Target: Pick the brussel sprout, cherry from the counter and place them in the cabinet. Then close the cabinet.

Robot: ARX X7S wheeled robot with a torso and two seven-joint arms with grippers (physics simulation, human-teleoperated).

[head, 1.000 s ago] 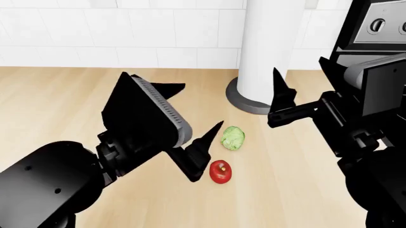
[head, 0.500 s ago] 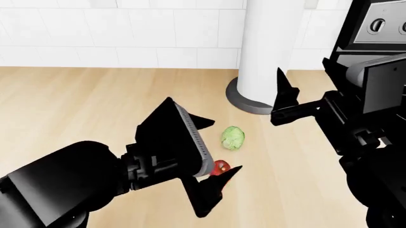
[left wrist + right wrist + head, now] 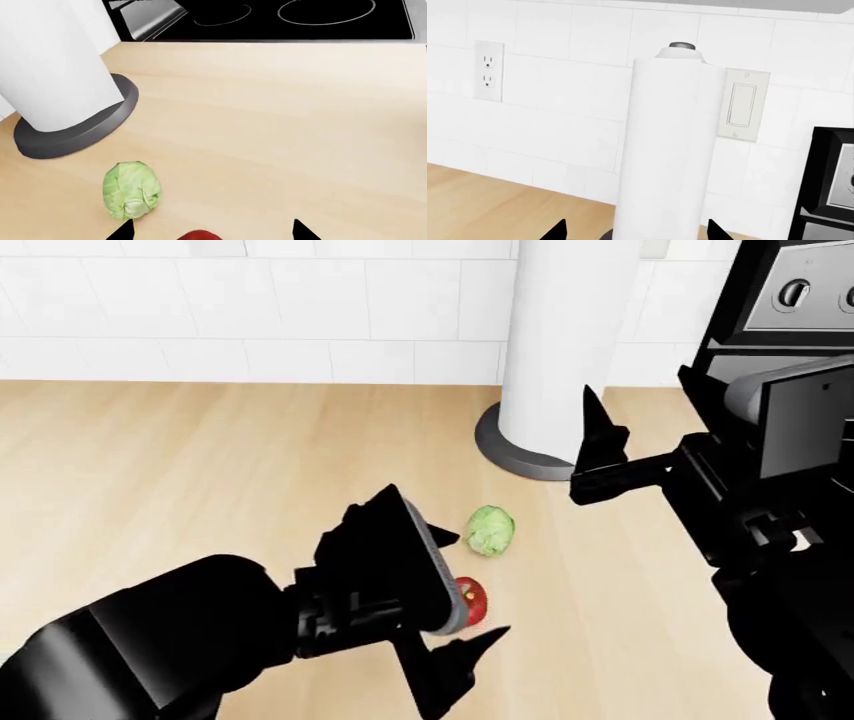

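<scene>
The cherry lies on the counter, on the near side of the paper towel holder and apart from it, with the brussel sprout between the two. The left gripper hangs low over the cherry with its jaws spread wide and empty, so the step in hand looks like the first pick; next it likely needs to settle around the fruit and close. The right gripper waits by the holder, wide and empty

cherry — half behind left end effector, edge-cropped at wrist
</scene>
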